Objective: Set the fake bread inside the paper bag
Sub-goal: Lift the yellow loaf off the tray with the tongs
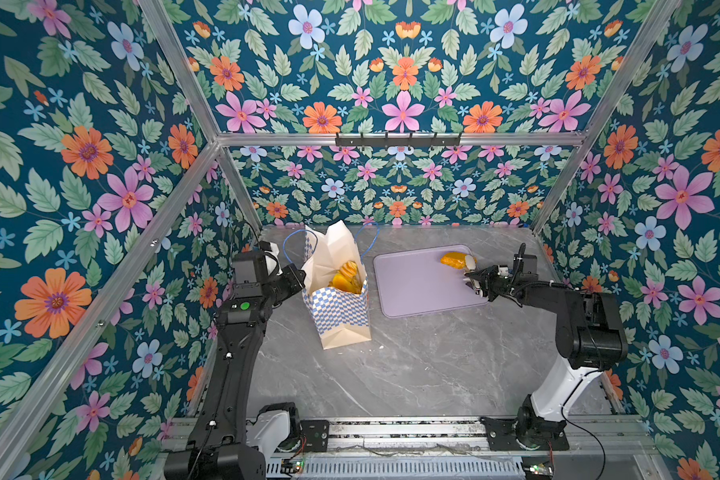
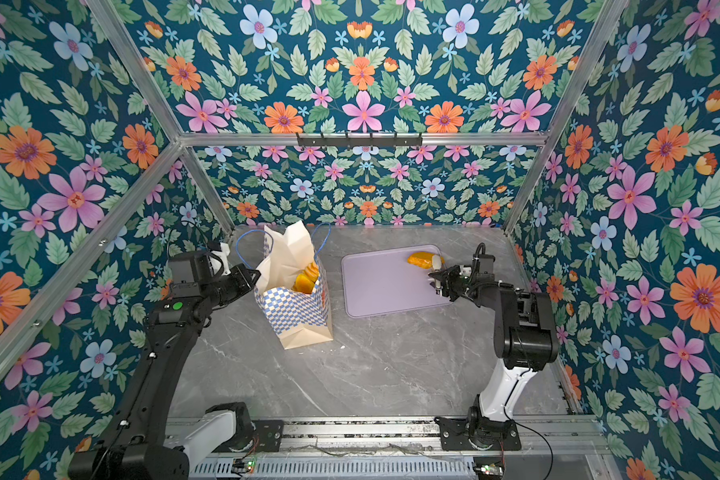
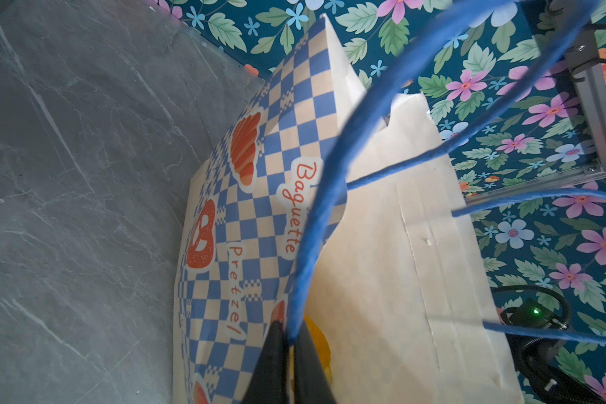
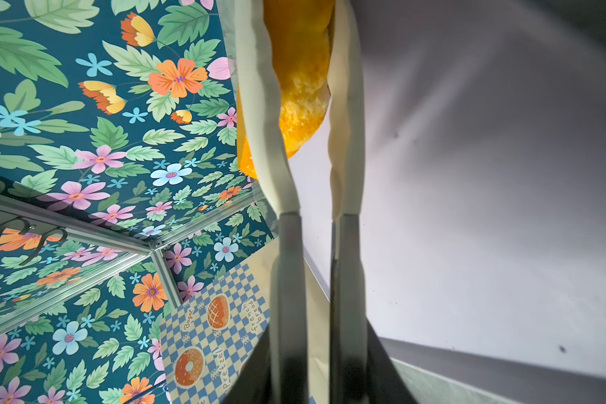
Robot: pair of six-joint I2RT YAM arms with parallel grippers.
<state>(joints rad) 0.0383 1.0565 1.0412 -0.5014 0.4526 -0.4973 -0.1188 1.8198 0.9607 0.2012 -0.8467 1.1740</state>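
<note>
Room lay open across the grey marble worktop (image 1: 412, 374). A wrist view showed us the left gripper (image 3: 289, 332), jaws pinching the thin blue cord handle (image 3: 326, 196) of the cream chequered paper bag (image 1: 341, 318), which held golden-yellow toy breads (image 1: 345, 277). At the far corner of the flat lilac tray (image 1: 416, 291), the right gripper (image 4: 299, 52) held a golden toy loaf (image 1: 451, 259) between its jaws.

The table (image 1: 412, 374) is grey stone with thin white lines. Two things sit right on it. A tall paper bag (image 1: 341, 313) stands upright, a bit left of the middle of the picture. A flat purple tray (image 1: 416, 291) lies to its right, near but not touching.
</note>
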